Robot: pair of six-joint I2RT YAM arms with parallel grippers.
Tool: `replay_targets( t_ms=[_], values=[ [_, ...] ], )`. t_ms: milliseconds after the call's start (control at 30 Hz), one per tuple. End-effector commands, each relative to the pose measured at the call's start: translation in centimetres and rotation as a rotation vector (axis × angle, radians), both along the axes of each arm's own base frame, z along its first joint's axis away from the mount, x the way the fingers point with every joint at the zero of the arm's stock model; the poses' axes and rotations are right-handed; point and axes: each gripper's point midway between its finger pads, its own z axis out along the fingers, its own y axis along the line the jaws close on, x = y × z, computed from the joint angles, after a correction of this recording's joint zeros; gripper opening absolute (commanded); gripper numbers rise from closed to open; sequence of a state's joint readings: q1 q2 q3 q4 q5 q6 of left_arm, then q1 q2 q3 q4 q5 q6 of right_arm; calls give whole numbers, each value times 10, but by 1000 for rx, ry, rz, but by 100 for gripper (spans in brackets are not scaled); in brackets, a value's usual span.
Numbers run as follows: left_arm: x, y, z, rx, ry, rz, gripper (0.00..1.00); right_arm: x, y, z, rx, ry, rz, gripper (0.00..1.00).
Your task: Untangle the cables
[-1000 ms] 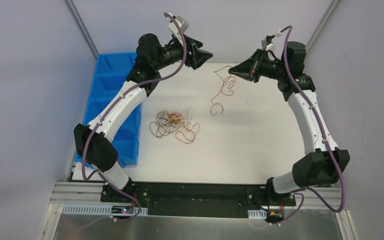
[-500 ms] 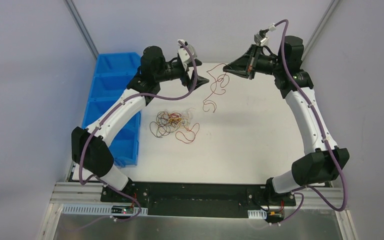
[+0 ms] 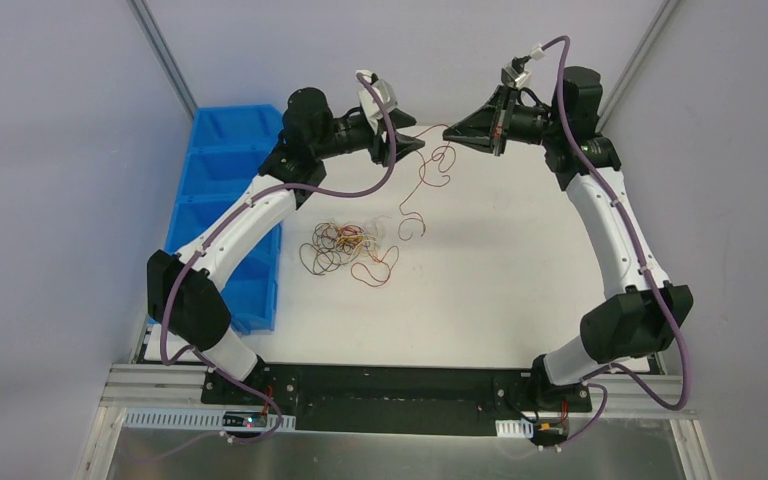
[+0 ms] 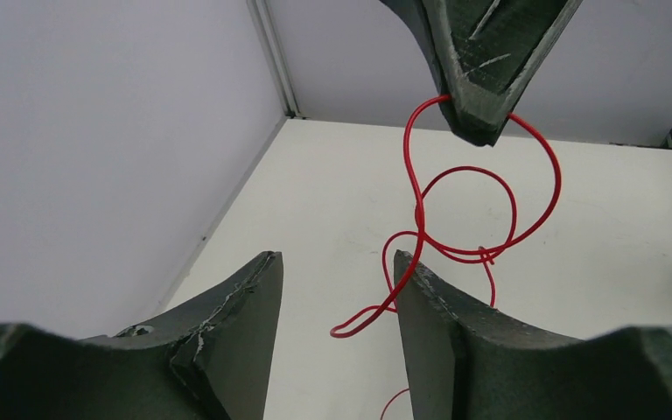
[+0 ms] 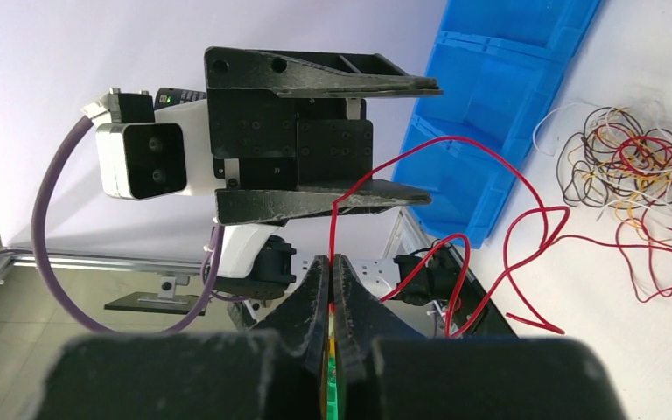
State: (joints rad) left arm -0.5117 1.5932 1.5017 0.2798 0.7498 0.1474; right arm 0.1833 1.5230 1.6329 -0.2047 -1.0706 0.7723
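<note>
Nearest my bases, the tangle of cables [image 3: 345, 250] lies on the white table [image 3: 500, 280], just right of the blue bins [image 3: 222, 170]. Beyond it one red wire [image 3: 422, 190] hangs down in loops. At the far edge my right pincer [image 5: 330, 262] is pinched tight on that wire's top. My left pincer [image 4: 337, 271] faces it, jaws spread wide — gripping nothing — with the wire passing just beside one finger.

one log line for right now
right gripper: shut on red wire, hanging | left gripper: open beside it | bundle: on table
</note>
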Motion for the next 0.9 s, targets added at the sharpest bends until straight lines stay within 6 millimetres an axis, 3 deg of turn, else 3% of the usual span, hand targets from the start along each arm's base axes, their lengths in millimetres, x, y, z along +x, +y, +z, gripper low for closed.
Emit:
replay_targets(
  t_ms=[0, 233, 333, 400, 500, 567, 667, 700, 767, 867],
  values=[
    [-9, -1, 44, -67, -112, -6, 51, -4, 4, 32, 58, -60, 42, 0],
    [8, 1, 19, -21, -80, 50, 44, -8, 4, 42, 71, -67, 49, 0],
    [9, -3, 37, -76, -63, 43, 21, -7, 4, 33, 61, -50, 42, 0],
    [11, -3, 53, -122, -28, 55, 0, -1, 2, 20, 44, -31, 25, 0],
    [15, 13, 84, -198, 21, 103, 0, 19, -13, -10, -61, -31, -79, 0],
    [22, 29, 108, -259, 71, 155, 0, 35, -25, -45, -239, -107, -175, 0],
    [34, 35, 129, -296, 133, 194, 0, 48, -9, -80, -380, -183, -193, 1],
    [40, 33, 128, -294, 155, 200, 0, 50, 4, -85, -390, -202, -164, 9],
    [46, 32, 131, -287, 185, 216, 0, 52, 28, -89, -411, -236, -109, 36],
    [57, 50, 131, -271, 184, 287, 0, 61, 40, -76, -402, -274, -93, 53]
  ],
)
